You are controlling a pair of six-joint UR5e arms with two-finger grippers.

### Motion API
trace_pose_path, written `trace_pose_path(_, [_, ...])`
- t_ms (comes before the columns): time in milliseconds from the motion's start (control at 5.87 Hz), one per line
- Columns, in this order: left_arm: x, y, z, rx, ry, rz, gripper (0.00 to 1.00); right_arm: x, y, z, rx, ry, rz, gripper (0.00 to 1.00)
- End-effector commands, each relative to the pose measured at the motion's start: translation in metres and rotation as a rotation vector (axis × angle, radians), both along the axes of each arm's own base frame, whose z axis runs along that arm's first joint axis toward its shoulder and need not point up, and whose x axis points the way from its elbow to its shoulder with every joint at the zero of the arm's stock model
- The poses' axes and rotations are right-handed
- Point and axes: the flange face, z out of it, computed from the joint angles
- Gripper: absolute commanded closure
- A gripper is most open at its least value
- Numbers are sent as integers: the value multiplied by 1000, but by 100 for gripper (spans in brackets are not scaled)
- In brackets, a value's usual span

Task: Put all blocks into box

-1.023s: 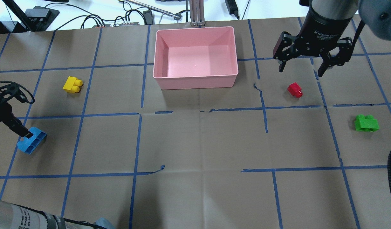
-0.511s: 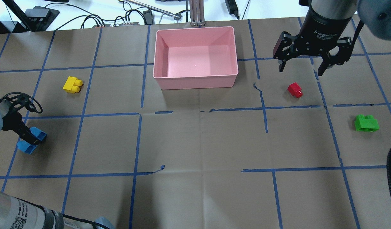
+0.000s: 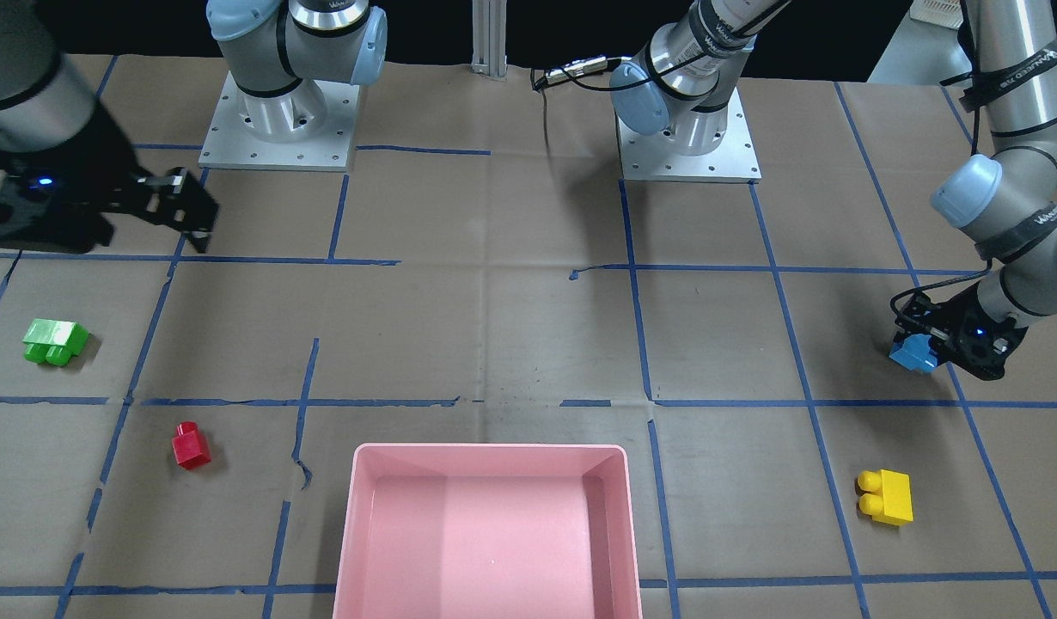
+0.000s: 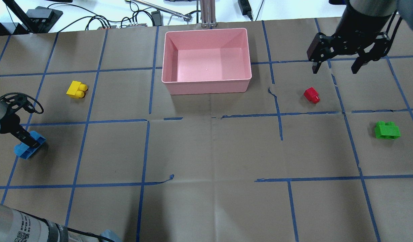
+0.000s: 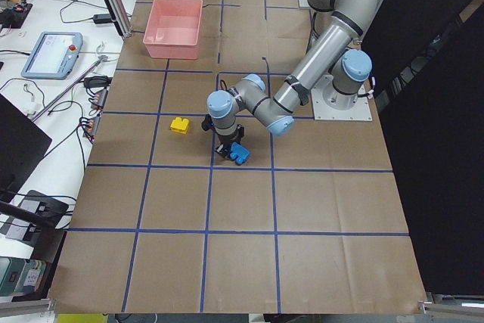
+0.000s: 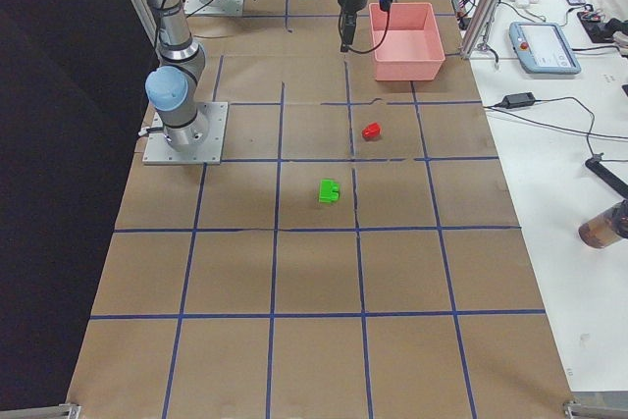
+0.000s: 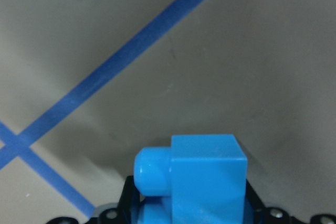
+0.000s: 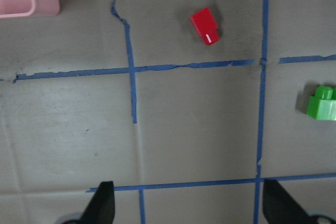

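My left gripper (image 4: pixel 25 141) is shut on the blue block (image 4: pixel 26 149) at the table's left edge. The block is tilted, and it shows between the fingers in the left wrist view (image 7: pixel 202 177). My right gripper (image 4: pixel 336 66) is open and empty, high above the table behind the red block (image 4: pixel 311 94). The green block (image 4: pixel 387 129) lies at the far right. The yellow block (image 4: pixel 77 89) lies at the left, left of the box. The pink box (image 4: pixel 206 86) stands empty at the back middle. The right wrist view shows the red block (image 8: pixel 206 25) and the green block (image 8: pixel 321 103).
Brown paper with a grid of blue tape covers the table. Cables and equipment (image 4: pixel 132 20) lie beyond the far edge. The two arm bases (image 3: pixel 279 112) stand on the robot's side.
My left gripper has closed in over the blue block, tilting it. My right gripper has moved right and farther back, still open.
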Motion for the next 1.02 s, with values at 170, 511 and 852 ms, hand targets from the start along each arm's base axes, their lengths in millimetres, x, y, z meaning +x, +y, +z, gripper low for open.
trace_pose_path(170, [-147, -102, 112, -15, -52, 205, 100, -210, -1, -34, 25, 30, -187, 0])
trace_pose_path(511, [-297, -146, 152, -131, -42, 397, 100, -268, -18, -87, 54, 44, -152, 0])
trace_pose_path(852, [-445, -199, 142, -199, 36, 422, 100, -279, -36, -170, 100, 9, -148, 0])
